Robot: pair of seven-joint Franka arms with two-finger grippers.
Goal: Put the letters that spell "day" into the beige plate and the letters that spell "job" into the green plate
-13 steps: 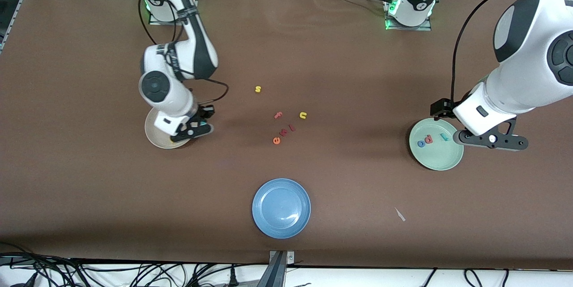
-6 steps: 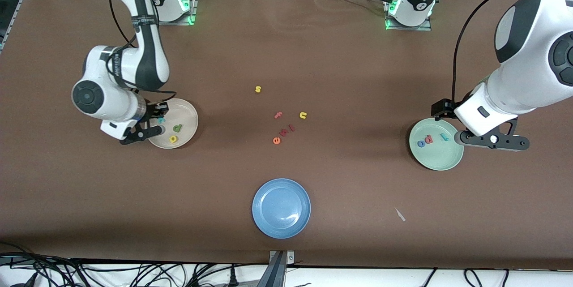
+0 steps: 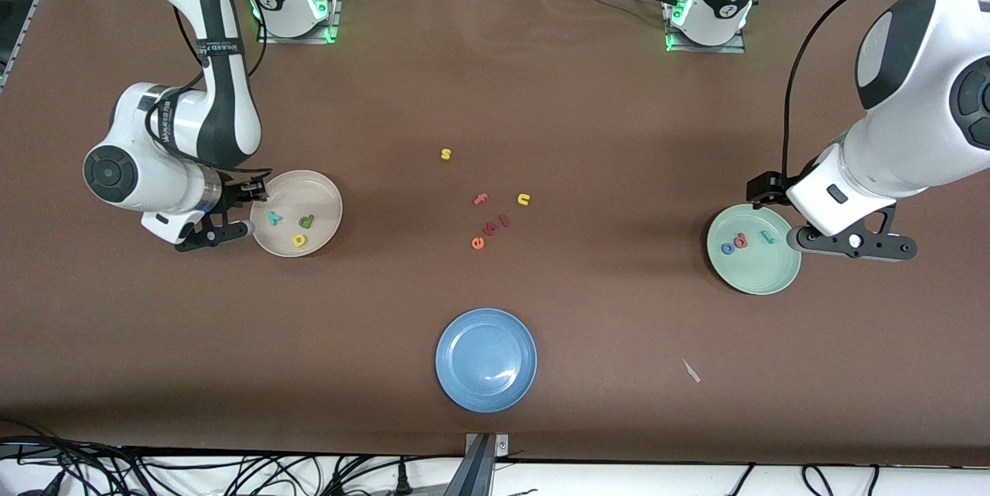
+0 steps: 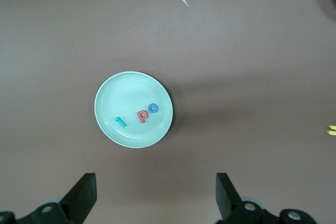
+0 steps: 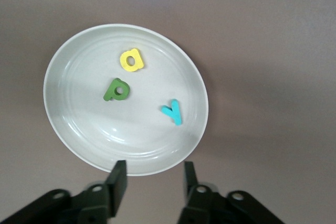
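The beige plate (image 3: 297,213) lies at the right arm's end of the table and carries the dark green "d" (image 3: 307,222), the yellow "a" (image 3: 299,241) and the teal "y" (image 3: 274,217), each flat and apart from the others. The green plate (image 3: 754,250) lies at the left arm's end and carries the teal "j" (image 3: 767,236), the salmon-red "b" (image 3: 741,241) and the blue "o" (image 3: 728,248), the last two touching.

I judge both words sorted. The letters look light, stiff and small; were I to lift one again, I would pinch it across a stem or bowl, low against the plate, since a smooth plate lets such a piece slide.

The right gripper (image 5: 151,178) hangs over the beige plate's rim, fingers partly spread, nothing between them. The left gripper (image 4: 156,192) waits above the table just beside the green plate, fingers spread wide, holding nothing.

Mid-table remain the yellow "s" (image 3: 445,154), a yellow "u" (image 3: 524,200), a salmon "f" (image 3: 481,199), a "k" (image 3: 489,230), an "l" (image 3: 504,221) and an orange "e" (image 3: 478,243). The blue plate (image 3: 486,359) lies nearer the front camera.
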